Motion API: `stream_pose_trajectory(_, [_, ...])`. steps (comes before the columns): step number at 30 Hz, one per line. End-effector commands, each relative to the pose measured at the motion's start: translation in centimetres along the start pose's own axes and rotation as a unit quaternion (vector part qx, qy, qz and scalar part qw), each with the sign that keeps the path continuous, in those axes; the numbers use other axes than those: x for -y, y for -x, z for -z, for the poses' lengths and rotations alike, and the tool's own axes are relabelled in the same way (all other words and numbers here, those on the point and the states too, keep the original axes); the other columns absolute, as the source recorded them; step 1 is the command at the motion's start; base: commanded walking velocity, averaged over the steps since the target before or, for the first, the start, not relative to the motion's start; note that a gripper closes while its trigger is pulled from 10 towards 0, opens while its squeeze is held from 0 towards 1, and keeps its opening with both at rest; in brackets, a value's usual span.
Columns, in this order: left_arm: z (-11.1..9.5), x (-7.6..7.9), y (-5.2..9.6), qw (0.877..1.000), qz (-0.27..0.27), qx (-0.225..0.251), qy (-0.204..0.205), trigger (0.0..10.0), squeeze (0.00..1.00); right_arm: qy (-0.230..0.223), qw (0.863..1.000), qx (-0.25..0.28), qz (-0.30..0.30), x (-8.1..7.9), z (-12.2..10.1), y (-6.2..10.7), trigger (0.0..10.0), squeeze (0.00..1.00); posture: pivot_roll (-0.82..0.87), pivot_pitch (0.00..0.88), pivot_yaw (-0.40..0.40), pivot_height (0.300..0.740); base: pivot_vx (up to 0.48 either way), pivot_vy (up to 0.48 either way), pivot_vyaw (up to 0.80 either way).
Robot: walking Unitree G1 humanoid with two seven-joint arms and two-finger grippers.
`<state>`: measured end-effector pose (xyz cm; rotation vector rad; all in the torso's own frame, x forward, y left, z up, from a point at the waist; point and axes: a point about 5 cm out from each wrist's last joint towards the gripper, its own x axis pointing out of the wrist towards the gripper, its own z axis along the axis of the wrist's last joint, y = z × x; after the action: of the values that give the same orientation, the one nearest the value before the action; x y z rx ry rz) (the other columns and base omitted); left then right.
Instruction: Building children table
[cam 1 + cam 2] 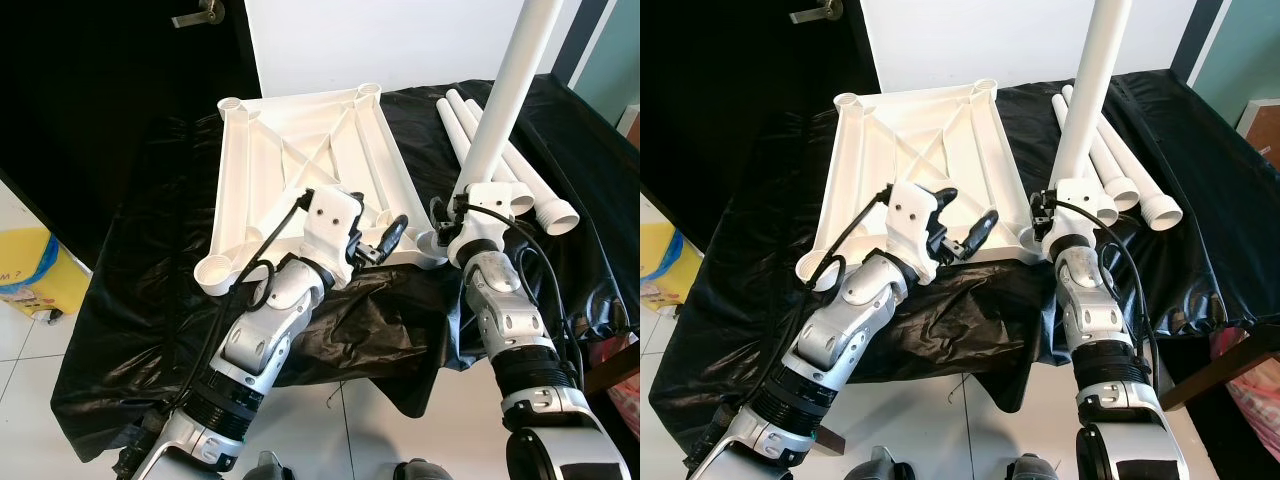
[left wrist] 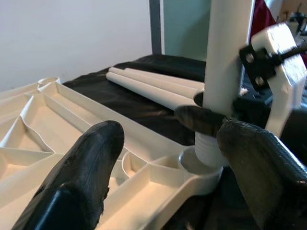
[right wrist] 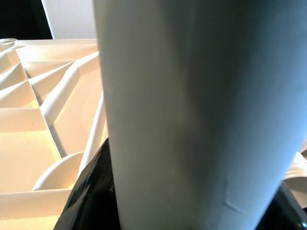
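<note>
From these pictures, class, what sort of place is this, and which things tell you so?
Probably a room in a home, used as a makeshift work area: a door with a lever handle, a white tiled floor, and a surface draped in black sheet holding an upturned tabletop and legs.
</note>
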<state>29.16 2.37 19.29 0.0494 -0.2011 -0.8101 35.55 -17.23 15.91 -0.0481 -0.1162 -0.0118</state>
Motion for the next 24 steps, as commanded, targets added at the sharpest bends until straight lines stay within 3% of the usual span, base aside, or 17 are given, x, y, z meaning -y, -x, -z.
stream_pose_trajectory(1, [1.2, 1.5, 0.5, 0.993, 0.113, -0.031, -0.009, 10.0, 0.00, -0.008, 1.000, 0.016, -0.004, -0.2, -0.4, -0.5, 10.0, 0.00, -0.10, 0.065, 0.045, 0.740, 0.000, 0.000, 0.00])
stream_pose_trajectory(14, [2.0, 2.4, 1.3, 0.987, 0.145, -0.060, -0.014, 10.0, 0.00, -0.008, 0.999, 0.006, -0.036, -1.3, 0.7, -1.2, 10.0, 0.00, -0.09, 0.066, 0.046, 0.740, 0.000, 0.000, 0.00])
stream_pose_trajectory(24, [2.1, 2.6, 1.8, 0.985, 0.155, -0.072, -0.016, 10.0, 0.00, 0.030, 0.995, -0.022, -0.097, -2.8, 3.0, -0.3, 10.0, 0.00, -0.08, 0.068, 0.043, 0.740, 0.000, 0.000, 0.00])
